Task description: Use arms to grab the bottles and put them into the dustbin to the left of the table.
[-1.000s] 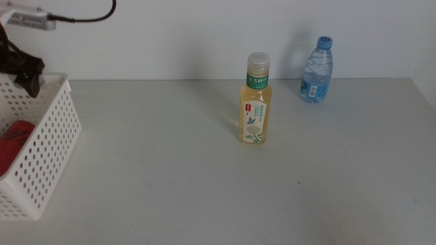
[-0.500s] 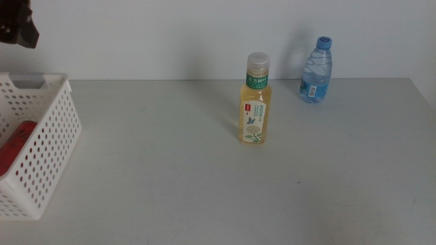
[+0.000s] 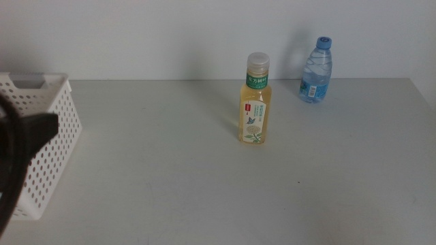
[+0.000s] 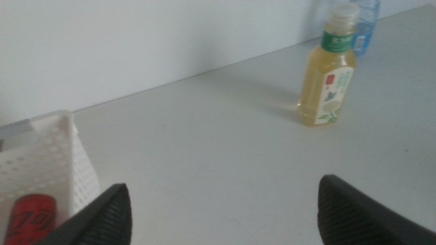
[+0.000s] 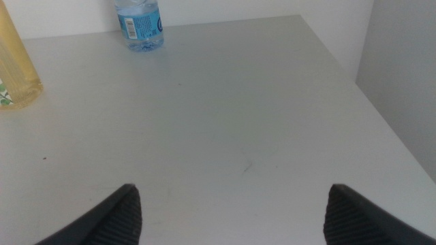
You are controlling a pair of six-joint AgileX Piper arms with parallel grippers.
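Middle view: yellow tea bottle (image 3: 254,101) stands mid-tabletop (image 3: 204,170), water bottle (image 3: 317,71) off at its 2 o'clock by the wall, white dustbin (image 3: 41,146) at 9 o'clock with the dark left arm (image 3: 17,153) blurred over it.

Left wrist view: left tool (image 4: 225,211) spread wide, nothing in it; red can (image 4: 30,209) lies in the dustbin, tea bottle well apart.

Right wrist view: right tool (image 5: 231,207) released too, both bottles well away.

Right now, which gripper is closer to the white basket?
Left. The left gripper hangs open right beside the white basket, with the red can inside it. The right gripper waits open over the table's far right side, short of both bottles.
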